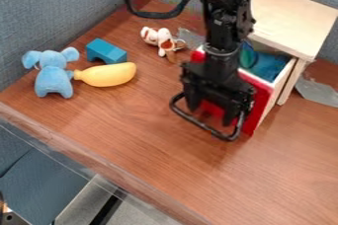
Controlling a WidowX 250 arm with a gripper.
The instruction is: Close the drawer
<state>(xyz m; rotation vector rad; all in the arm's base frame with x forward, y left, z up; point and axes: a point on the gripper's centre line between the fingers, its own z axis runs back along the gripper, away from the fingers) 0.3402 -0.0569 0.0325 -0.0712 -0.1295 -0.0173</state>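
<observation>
The gripper (211, 112) hangs in front of the drawer's red face, its two fingers apart with red showing between them. A black loop curves around below the fingers. The drawer (262, 101) stands partly pulled out of the light wooden cabinet (290, 14), toward the lower left. Blue material and a green-blue round item lie inside it. The arm and gripper hide much of the red front and its handle area, so whether they touch it cannot be told.
To the left on the brown table (125, 125) are a blue elephant toy (53, 78), a yellow banana-shaped toy (109, 75) and a blue block (105, 51). A brown-and-white plush toy (162, 40) lies behind the gripper. Grey-blue walls border the back and left.
</observation>
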